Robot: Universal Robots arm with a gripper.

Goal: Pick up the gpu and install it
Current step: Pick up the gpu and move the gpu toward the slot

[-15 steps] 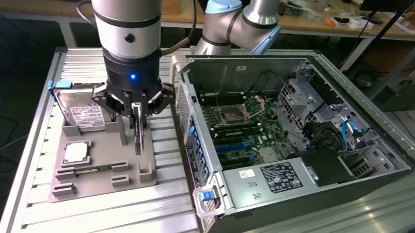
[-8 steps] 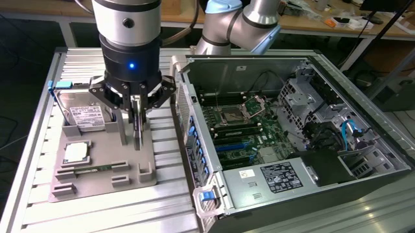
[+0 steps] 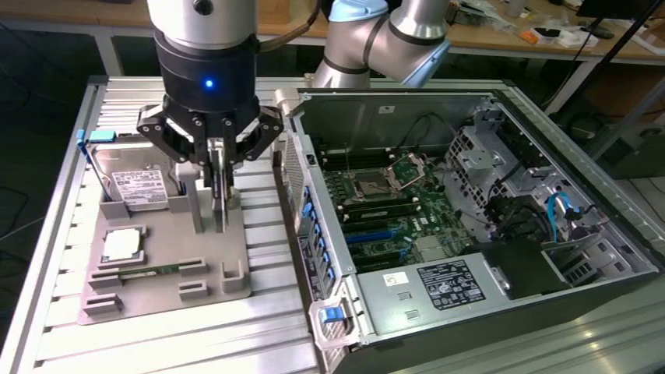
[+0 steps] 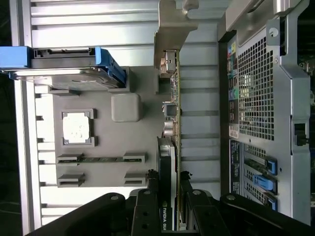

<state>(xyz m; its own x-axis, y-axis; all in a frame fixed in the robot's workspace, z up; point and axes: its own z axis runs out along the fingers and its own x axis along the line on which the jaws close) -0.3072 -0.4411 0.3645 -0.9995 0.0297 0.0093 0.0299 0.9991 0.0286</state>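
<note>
Gpu (image 3: 220,212), the thin green circuit card with a black square cooler block and a long silver metal end bracket (image 4: 170,34), is standing on edge in my grip. The black two-finger gripper (image 3: 216,181) is pinching it, with one finger against each flat face. On the wrist view I look straight along the card's edge, and the cooler block sits between the fingers (image 4: 149,186).

The card hangs upright over the grey moulded holder tray (image 3: 167,300), on the side of the tray nearer the computer. I cannot tell from here whether its lower edge has come clear of the tray's upright posts.

On the same tray I see a boxy silver hard drive with a white label (image 3: 138,187) in its blue carrier. A square silver processor chip (image 3: 121,245) lies in a recess, and a narrow green memory stick (image 3: 156,270) lies flat near the tray's front. The tray rests on a slatted aluminium table (image 3: 187,343).

Just beside the tray, toward the exterior view's right, the open grey tower computer case (image 3: 416,101) lies on its side. Its green motherboard (image 3: 390,226) is exposed, and a row of blue slot clips (image 3: 311,234) runs along the wall facing the tray.
</note>
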